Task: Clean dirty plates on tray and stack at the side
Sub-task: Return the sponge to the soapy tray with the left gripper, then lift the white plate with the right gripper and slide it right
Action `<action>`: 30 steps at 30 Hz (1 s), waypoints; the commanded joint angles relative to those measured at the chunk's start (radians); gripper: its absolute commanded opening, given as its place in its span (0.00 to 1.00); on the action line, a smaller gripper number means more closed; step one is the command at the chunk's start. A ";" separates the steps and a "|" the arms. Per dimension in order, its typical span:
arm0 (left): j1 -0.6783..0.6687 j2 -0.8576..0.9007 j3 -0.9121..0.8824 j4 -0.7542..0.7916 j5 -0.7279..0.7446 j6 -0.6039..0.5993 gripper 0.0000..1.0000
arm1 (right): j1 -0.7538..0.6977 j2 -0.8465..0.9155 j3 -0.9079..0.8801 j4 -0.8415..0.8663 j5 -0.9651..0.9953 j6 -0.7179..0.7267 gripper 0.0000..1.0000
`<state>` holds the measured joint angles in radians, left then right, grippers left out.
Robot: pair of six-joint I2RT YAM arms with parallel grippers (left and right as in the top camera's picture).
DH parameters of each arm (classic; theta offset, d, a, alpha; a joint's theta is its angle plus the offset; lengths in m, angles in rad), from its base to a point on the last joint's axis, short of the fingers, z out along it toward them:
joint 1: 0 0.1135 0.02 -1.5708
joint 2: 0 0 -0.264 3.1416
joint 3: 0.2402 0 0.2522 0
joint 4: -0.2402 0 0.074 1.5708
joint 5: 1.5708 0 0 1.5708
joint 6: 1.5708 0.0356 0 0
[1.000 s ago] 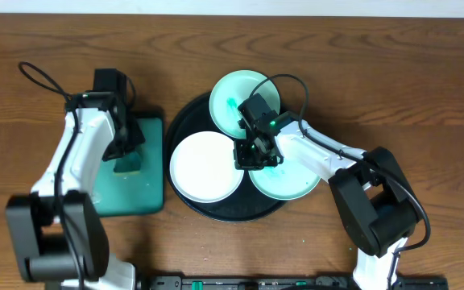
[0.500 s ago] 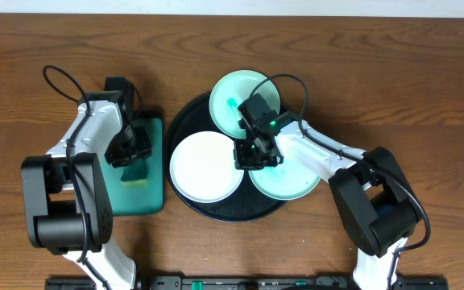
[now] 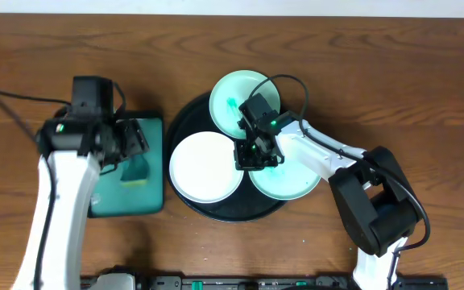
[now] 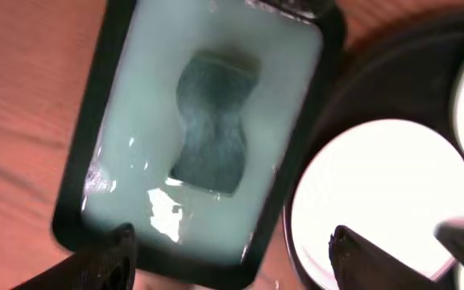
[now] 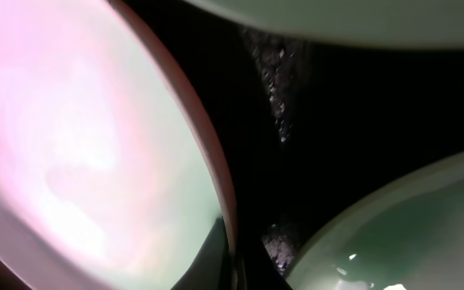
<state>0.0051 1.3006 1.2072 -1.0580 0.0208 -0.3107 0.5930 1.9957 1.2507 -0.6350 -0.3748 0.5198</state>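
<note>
Three plates lie on the round black tray (image 3: 185,121): a white plate (image 3: 204,167) at the front left, a mint plate (image 3: 236,93) with a teal smear at the back, and a second mint plate (image 3: 292,181) at the front right. My right gripper (image 3: 248,157) is down between them, shut on the white plate's right rim. The right wrist view shows its fingers (image 5: 234,258) pinching the rim of the white plate (image 5: 79,145) above the black tray (image 5: 312,121). My left gripper (image 3: 131,145) hangs open above the teal tray, holding nothing. Its fingertips (image 4: 232,242) stand wide apart.
A rectangular teal tray (image 3: 123,201) with a dark rim sits left of the black tray and holds a wet, dark teal sponge (image 3: 135,169). From the left wrist, the sponge (image 4: 212,121) lies loose in the teal tray (image 4: 135,209). Bare wood surrounds both trays.
My left gripper has opened and let go of the sponge, which now lies on the teal tray, and the arm has pulled up and back. The right arm has not moved.
</note>
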 commanded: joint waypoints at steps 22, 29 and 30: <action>-0.013 -0.162 0.008 -0.115 0.073 -0.011 0.79 | -0.092 -0.256 0.017 -0.149 -0.422 0.003 0.01; -0.013 -0.162 0.008 -0.115 0.073 -0.011 0.79 | -0.158 -0.257 0.016 0.040 -0.225 0.052 0.01; -0.013 -0.162 0.008 -0.115 0.073 -0.011 0.79 | -0.167 -0.257 0.017 0.063 -0.170 0.056 0.01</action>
<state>-0.0044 1.1370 1.2072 -1.1706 0.0845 -0.3172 0.4530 1.7550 1.2503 -0.6037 -0.6514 0.5449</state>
